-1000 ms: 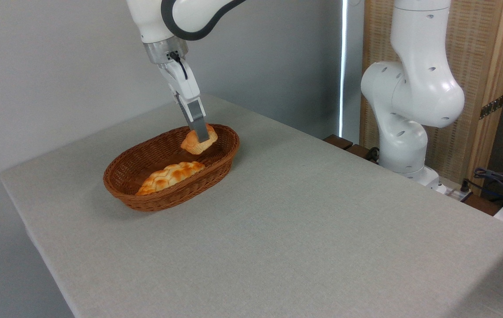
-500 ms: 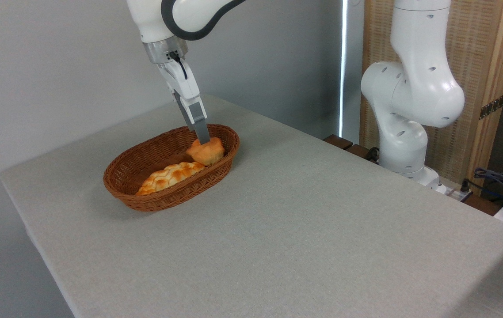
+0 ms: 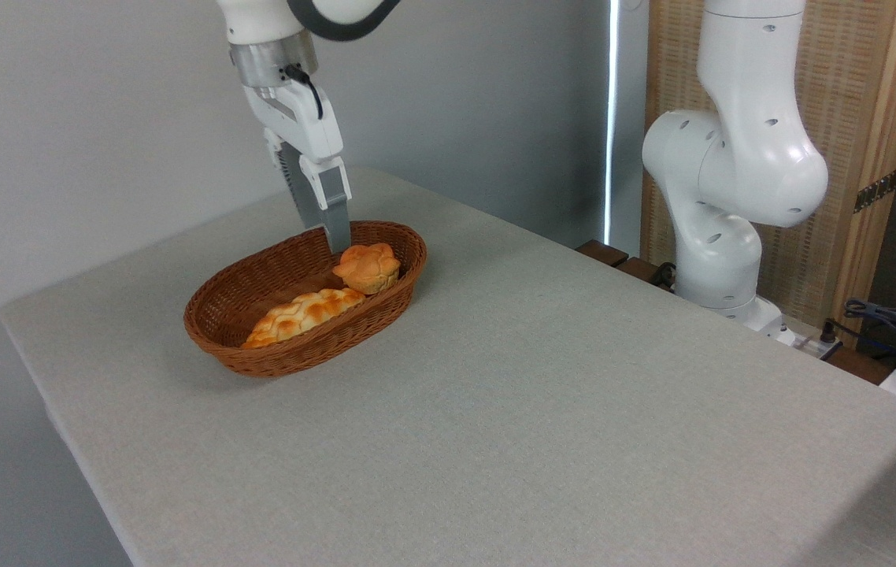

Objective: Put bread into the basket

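One table (image 3: 542, 409), grey cloth top, bearing a single container near its far left corner.

One arm (image 3: 731, 157), white; base at right, upper links passing out of frame and re-entering top left, wrist hanging over the container.

One basket (image 3: 259, 358), oval brown wicker, shallow; long axis runs from near left to far right. Holds two items.

One loaf (image 3: 302, 313), pale, braided, elongated; lies along the basket's long axis in the nearer half. Not the task's item.

One gripper (image 3: 320, 232), fingers pointing down, tips level with the basket's far rim. Empty; both grey fingers show with a wide gap between them, so it reads as fully open, holding nothing.

One bread (image 3: 370, 267), small orange-golden knotted bun, resting in the basket's far right end, knotted top upward, beside the loaf's far tip. It lies just below and to the right of the fingertips, apart from them.

Change against the earlier frames: a second ago the bun hung tilted in the fingers above the basket; half a second ago it sat low in the basket with the fingers on it; now it rests free and the gripper has risen and shifted left.

Judgement: placement looks complete; only a clear retreat upward remains.
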Robot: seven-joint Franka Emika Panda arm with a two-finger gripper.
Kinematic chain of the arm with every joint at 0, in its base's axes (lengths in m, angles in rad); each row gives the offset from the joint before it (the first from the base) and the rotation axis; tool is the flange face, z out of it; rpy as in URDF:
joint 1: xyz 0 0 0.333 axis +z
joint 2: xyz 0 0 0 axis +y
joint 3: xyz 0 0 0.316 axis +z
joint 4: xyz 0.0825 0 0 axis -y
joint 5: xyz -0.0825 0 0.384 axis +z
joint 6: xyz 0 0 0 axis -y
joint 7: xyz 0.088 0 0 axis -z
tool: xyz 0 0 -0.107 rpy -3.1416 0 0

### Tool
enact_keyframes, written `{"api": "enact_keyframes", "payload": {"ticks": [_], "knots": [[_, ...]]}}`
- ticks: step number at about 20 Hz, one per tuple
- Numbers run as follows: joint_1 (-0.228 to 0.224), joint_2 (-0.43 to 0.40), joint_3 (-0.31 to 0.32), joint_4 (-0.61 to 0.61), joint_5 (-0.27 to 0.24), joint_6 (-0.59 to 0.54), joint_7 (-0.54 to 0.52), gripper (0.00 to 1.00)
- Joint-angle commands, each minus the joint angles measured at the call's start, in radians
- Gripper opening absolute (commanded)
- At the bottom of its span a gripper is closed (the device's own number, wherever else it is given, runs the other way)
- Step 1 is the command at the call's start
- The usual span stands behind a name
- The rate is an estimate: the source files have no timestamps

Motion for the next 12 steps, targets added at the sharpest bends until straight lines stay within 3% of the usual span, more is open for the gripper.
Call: {"api": "enact_keyframes", "payload": {"ticks": [1,5,10,12], "knots": [[-0.005,0.008,0.121,0.069,0.083,-0.045,0.047,1.0],[-0.006,0.019,0.242,0.09,0.071,-0.04,0.106,1.0],[-0.014,0.057,0.336,0.193,0.042,-0.054,0.163,1.0],[-0.014,0.072,0.375,0.243,0.031,-0.107,0.17,1.0]]}}
